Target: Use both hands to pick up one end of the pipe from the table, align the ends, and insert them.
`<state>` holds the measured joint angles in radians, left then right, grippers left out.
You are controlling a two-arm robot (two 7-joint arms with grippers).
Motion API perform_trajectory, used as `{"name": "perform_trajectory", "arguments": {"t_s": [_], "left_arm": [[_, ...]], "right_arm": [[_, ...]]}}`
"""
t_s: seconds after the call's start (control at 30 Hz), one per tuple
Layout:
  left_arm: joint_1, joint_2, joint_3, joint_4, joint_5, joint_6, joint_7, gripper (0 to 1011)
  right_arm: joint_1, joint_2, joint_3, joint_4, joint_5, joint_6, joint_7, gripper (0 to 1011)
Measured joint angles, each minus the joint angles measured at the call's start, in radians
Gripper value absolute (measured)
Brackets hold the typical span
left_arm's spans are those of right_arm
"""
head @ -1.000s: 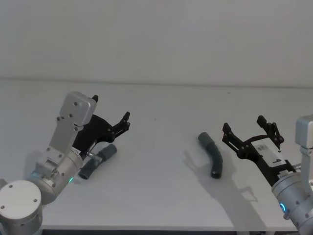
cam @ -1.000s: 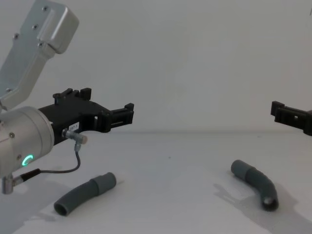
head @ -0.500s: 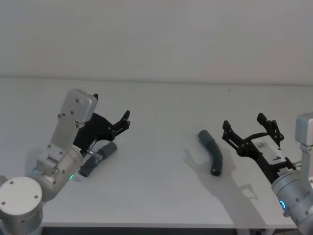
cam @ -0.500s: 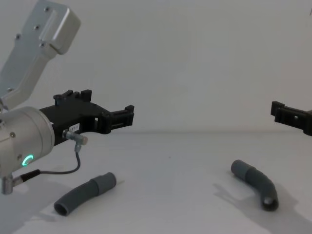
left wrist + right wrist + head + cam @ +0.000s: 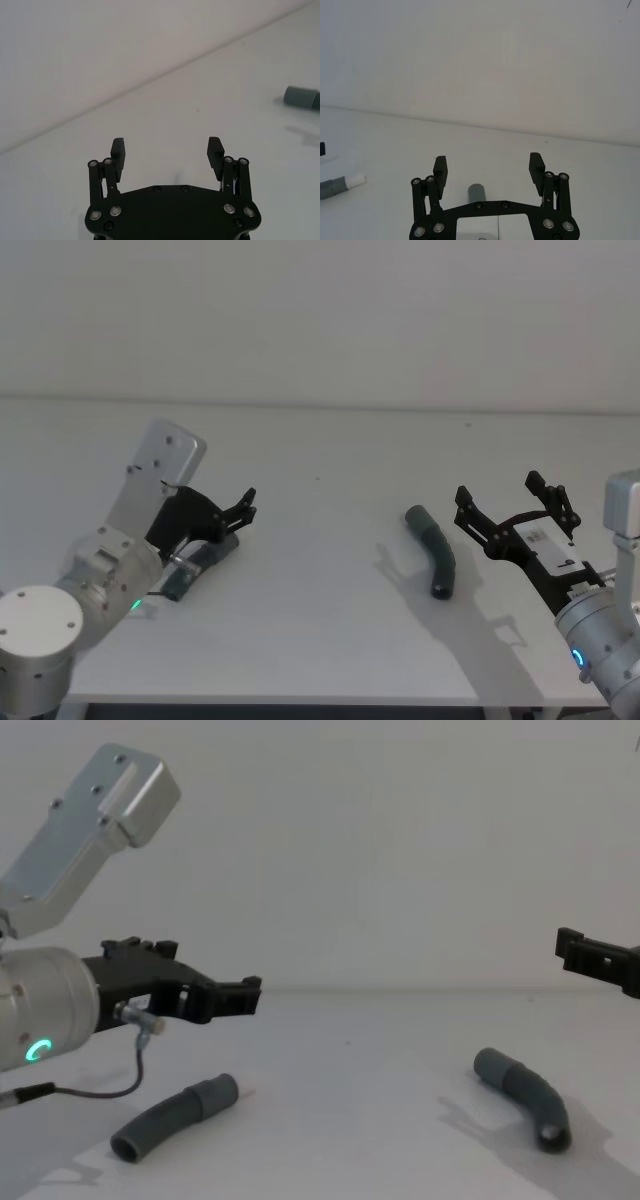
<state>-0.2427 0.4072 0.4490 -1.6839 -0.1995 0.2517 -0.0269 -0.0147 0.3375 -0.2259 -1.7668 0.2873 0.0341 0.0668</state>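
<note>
Two dark-grey bent pipe pieces lie on the white table [image 5: 320, 640]. The left piece [image 5: 197, 567] [image 5: 176, 1114] lies partly under my left gripper [image 5: 243, 508] [image 5: 246, 992], which hovers above it, open and holding nothing [image 5: 166, 145]. Its white-tipped end [image 5: 355, 180] shows far off in the right wrist view. The right piece [image 5: 435, 553] [image 5: 524, 1093] lies just left of my right gripper [image 5: 498, 495] [image 5: 488, 161]. That gripper is open and held above the table, with the piece's grey cuff [image 5: 477, 191] in line below its fingers.
A plain white wall [image 5: 320, 320] rises behind the table's far edge. The open table surface between the two pipe pieces [image 5: 350, 1120] holds nothing. The table's front edge [image 5: 300, 702] runs close to both arms.
My left gripper has dropped lower and drawn back over the left pipe piece, staying open. The right gripper and both pipe pieces have stayed put.
</note>
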Motion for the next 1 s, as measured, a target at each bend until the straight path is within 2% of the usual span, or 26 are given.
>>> {"name": "perform_trajectory", "arguments": {"t_s": [0.03,0.27,0.6,0.77,1.0], "left_arm": [[-0.001,0.005,-0.004,-0.006,-0.003,0.027,-0.003,1001],[-0.013,0.029,-0.016,-0.022,-0.013,0.100,-0.034,1002],[-0.049,0.058,-0.018,-0.012,-0.029,0.143,-0.110,1002],[-0.082,0.073,-0.009,0.006,-0.045,0.172,-0.182,1002],[-0.114,0.089,0.001,0.025,-0.056,0.213,-0.242,1001]], "right_arm": [[0.000,0.000,0.000,0.000,0.000,0.000,0.000,1001],[0.000,0.000,0.000,0.000,0.000,0.000,0.000,1001],[0.000,0.000,0.000,0.000,0.000,0.000,0.000,1001],[0.000,0.000,0.000,0.000,0.000,0.000,0.000,1001],[0.000,0.000,0.000,0.000,0.000,0.000,0.000,1001]]}}
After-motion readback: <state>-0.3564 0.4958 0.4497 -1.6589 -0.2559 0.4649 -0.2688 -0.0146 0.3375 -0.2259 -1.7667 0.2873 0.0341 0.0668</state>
